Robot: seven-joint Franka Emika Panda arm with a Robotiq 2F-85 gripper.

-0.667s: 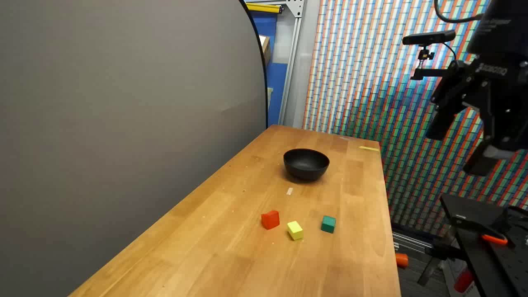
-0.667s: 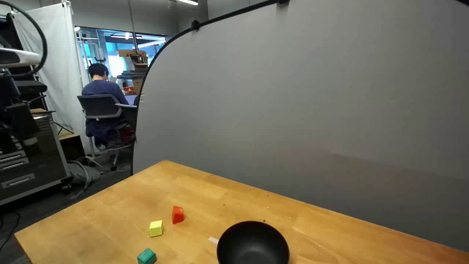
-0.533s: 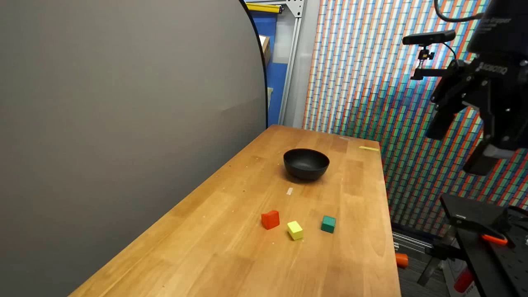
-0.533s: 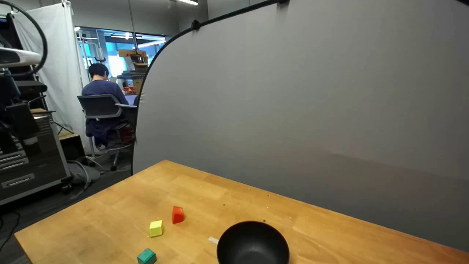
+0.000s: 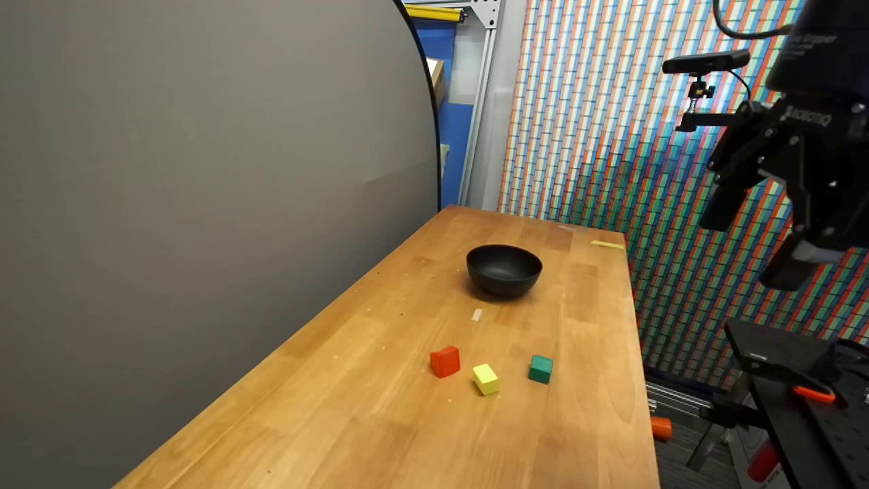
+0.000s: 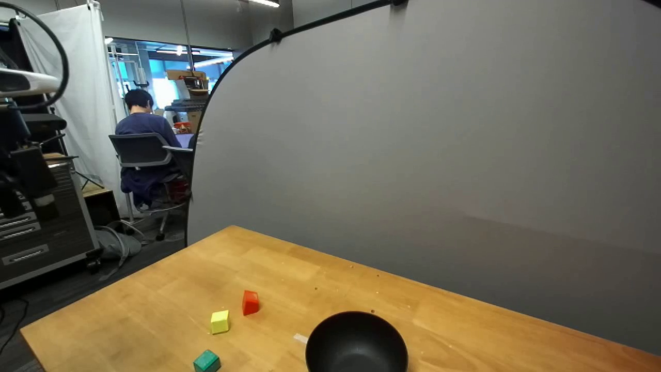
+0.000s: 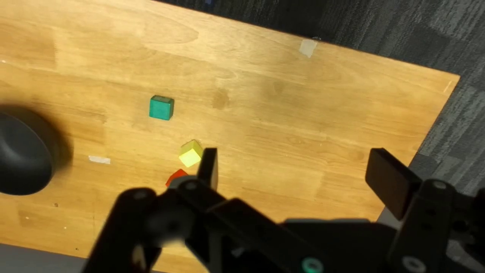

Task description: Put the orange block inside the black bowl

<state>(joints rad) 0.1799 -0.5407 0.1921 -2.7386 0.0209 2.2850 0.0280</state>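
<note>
The orange-red block (image 5: pixel 445 362) rests on the wooden table, beside the yellow cube. It also shows in an exterior view (image 6: pixel 250 303). In the wrist view the orange block (image 7: pixel 176 176) is partly hidden behind a gripper finger. The black bowl (image 5: pixel 504 271) stands upright on the table, apart from the block, and looks empty. It also shows in an exterior view (image 6: pixel 356 343) and, cut off, at the left of the wrist view (image 7: pixel 22 151). My gripper (image 5: pixel 753 242) is open and empty, high up and off to the side. In the wrist view its fingers (image 7: pixel 295 170) are wide apart.
A yellow cube (image 5: pixel 486 379) lies close to the orange block, with a green cube (image 5: pixel 540 369) a little beyond. A grey screen (image 5: pixel 271 204) stands along one long table edge. A camera on a mount (image 5: pixel 706 63) and a black side stand (image 5: pixel 781 380) are in view near the gripper.
My gripper has shifted very slightly toward the table, leftward in an exterior view. It stays open. The block, the bowl and the other cubes have not moved.
</note>
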